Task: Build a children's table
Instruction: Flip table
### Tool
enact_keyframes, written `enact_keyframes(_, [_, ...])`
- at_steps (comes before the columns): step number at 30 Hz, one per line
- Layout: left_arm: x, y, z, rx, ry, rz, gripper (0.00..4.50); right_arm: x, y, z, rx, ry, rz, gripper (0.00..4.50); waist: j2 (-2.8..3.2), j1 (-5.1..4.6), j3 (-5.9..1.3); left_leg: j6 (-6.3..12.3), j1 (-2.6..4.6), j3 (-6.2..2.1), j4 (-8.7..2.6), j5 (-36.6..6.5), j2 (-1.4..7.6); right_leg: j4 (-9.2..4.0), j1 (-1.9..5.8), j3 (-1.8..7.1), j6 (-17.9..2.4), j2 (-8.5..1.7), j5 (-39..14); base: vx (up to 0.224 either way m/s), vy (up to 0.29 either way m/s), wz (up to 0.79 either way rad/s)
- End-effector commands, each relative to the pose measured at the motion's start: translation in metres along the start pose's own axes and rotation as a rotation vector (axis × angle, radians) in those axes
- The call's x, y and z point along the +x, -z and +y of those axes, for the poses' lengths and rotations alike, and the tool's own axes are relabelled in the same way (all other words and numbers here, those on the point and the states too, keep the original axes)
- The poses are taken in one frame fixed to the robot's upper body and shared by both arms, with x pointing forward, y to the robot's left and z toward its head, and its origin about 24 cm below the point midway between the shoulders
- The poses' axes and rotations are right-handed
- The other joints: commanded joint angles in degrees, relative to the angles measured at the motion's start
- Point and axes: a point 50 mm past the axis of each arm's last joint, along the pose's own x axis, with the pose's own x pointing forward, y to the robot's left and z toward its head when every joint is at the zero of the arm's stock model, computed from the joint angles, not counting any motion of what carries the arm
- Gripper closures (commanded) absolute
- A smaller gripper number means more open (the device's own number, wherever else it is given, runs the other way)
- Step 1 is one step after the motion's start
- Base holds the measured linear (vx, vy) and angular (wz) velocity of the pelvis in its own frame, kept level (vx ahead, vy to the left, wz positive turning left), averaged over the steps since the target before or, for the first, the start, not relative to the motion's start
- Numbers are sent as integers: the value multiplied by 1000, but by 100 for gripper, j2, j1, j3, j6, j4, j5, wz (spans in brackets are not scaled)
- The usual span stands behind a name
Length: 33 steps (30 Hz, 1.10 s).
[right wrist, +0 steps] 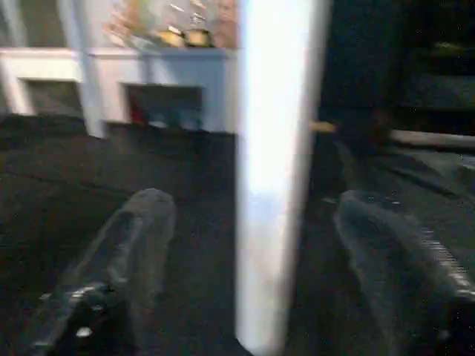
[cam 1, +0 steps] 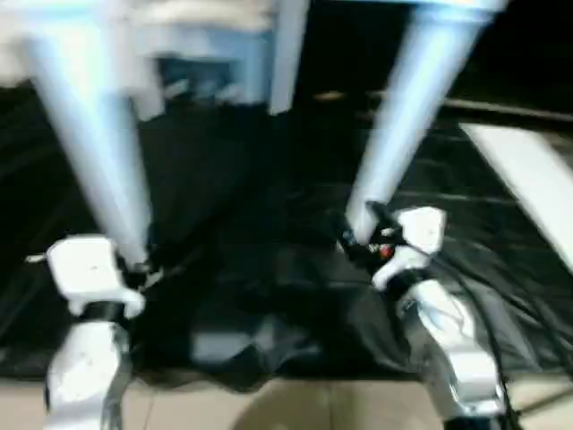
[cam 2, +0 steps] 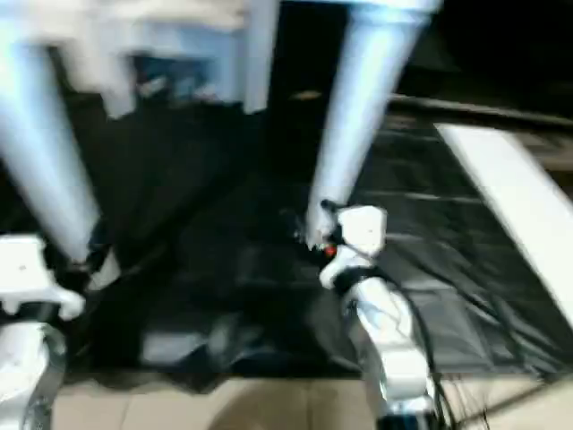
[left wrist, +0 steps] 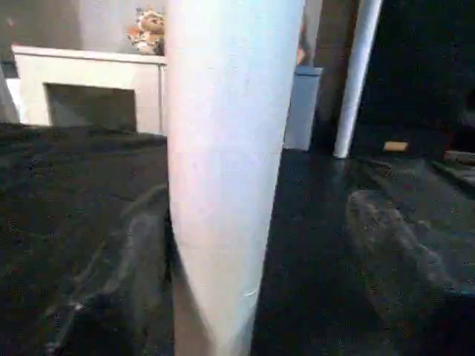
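Both of your grippers stand open around two legs of the standing children's table.

Your left gripper (left wrist: 223, 289) has its two black fingers (left wrist: 126, 274) spread wide on each side of the near left leg (cam 1: 94, 148), and in the left wrist view you see a gap between each finger and the white tube, so nothing is grasped there. Your right gripper (right wrist: 274, 274) is the same: its fingers (right wrist: 133, 252) are apart from the near right leg (cam 1: 403, 116), which stands between them without touch. Both legs rise upward to the tabletop (cam 1: 269, 11) at the top edge of the head view, and a far leg (cam 1: 286, 54) stands behind them. The table stands on black sheeting (cam 1: 260, 260) that covers the floor. A flat white board (cam 1: 533, 184) lies on the sheeting at your right, and a white cabinet (left wrist: 89, 85) is behind the table.
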Motion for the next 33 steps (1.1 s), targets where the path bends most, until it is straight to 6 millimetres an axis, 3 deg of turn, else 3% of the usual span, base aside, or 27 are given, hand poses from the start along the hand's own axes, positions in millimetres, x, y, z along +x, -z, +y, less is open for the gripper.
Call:
enact_keyframes(1, [2,-3,0,22,25,-3,32,10,-12,0,-7,7,-63,37,116,44,-248,656,-106,115,-366,1457,49,-324,515,69,-727,-104,1534,-102,-50,-4])
enact_keyframes(2, [3,-3,0,29,32,-2,23,12,-13,-1,-12,16,-70,22,128,16,-196,433,-148,137,-439,1102,87,-382,502,9,-880,-35,848,-102,-50,-4])
enact_keyframes(3, [4,-3,0,34,35,1,23,13,-14,-2,-19,24,-73,22,176,20,-162,339,-125,157,-481,732,120,-408,465,-12,-947,-28,414,-119,-35,1])
enact_keyframes(4, [7,-3,-1,38,44,8,13,17,-17,-6,-33,57,-86,10,185,-6,-71,105,-88,210,-584,-613,201,-520,373,-38,-998,-3,-980,-120,-33,12])
enact_keyframes(6, [11,-2,1,54,45,16,3,22,-20,-10,-45,80,-88,2,185,-15,-40,-72,-7,281,-615,-1488,252,-605,248,-70,-879,19,-1945,-116,-29,14])
enact_keyframes(8, [14,-1,5,76,31,32,3,25,-21,-13,-41,104,-92,2,230,-15,-38,-212,-23,288,-636,-1704,263,-627,227,-79,-724,18,-2238,-104,-20,12])
enact_keyframes(9, [15,0,6,85,23,38,3,27,-21,-14,-37,113,-92,2,212,-16,-33,-249,-48,288,-640,-1716,261,-643,225,-88,-636,17,-2321,-92,-24,8])
enact_keyframes(11, [22,1,15,119,-1,54,3,40,-16,-15,7,60,-65,2,246,3,-40,-299,-80,270,-643,-1749,245,-644,222,-102,-542,10,-2481,-74,-19,4])
enact_keyframes(14, [27,-2,20,105,-16,42,3,50,-11,-15,21,32,-27,2,230,-5,-59,-311,-120,256,-637,-1693,236,-652,240,-121,-541,-3,-2503,-63,-14,-2])
enact_keyframes(20, [36,-4,38,137,-26,60,3,87,-12,-29,39,50,7,2,259,16,-116,-290,-174,267,-611,-1317,218,-565,269,-133,-837,-32,-2164,0,0,0])
enact_keyframes(21, [35,-5,39,131,-25,58,3,93,-13,-32,45,57,15,2,269,44,-149,-259,-172,283,-587,-1049,230,-531,269,-120,-944,-38,-1789,0,0,0])
enact_keyframes(24, [27,-7,38,103,1,54,3,106,-17,-34,45,37,35,2,265,79,-146,-112,-204,338,-574,-989,256,-470,212,-132,-1321,-19,-1259,0,0,0])
enact_keyframes(25, [25,-7,38,102,7,54,3,108,-17,-34,41,30,42,2,280,79,-157,-91,-222,335,-579,-896,263,-452,240,-141,-1373,-14,-1106,0,0,0])
enact_keyframes(26, [21,-8,36,83,36,50,3,111,-16,-32,48,-6,53,2,240,100,-154,-37,-257,346,-569,-610,272,-425,252,-147,-1435,-11,-761,0,0,0])
enact_keyframes(27, [21,-8,36,82,37,49,3,111,-16,-32,48,-7,54,2,259,113,-177,43,-266,353,-551,-326,280,-386,274,-152,-1546,-8,-374,0,0,0])
enact_keyframes(28, [15,-9,33,69,75,43,3,113,-16,-30,61,-55,66,2,211,128,-173,111,-265,377,-535,-179,278,-386,261,-153,-1588,2,-210,0,0,0])
enact_keyframes(29, [9,-9,32,57,117,36,3,114,-15,-27,79,-119,81,2,220,161,-202,256,-267,387,-519,72,294,-322,280,-161,-1731,-6,136,0,0,0])
enact_keyframes(30, [4,-9,31,51,154,36,3,114,-14,-24,85,-183,97,2,221,175,-171,361,-242,442,-511,55,318,-337,219,-172,-1840,21,231,0,0,0])
enact_keyframes(31, [-4,-9,31,39,207,37,3,113,-11,-19,74,-282,113,2,133,156,-134,425,-284,450,-540,-71,354,-353,251,-182,-1867,11,116,0,0,0])
enact_keyframes(32, [-10,-10,32,33,247,45,3,111,-9,-17,64,-349,119,2,114,170,-130,439,-282,458,-537,-145,354,-354,257,-178,-1866,-2,17,0,0,0])
enact_keyframes(33, [-14,-10,32,34,272,51,3,109,-8,-16,57,-386,122,2,148,175,-118,447,-272,443,-556,-213,377,-358,256,-174,-1856,-26,-97,0,0,0])
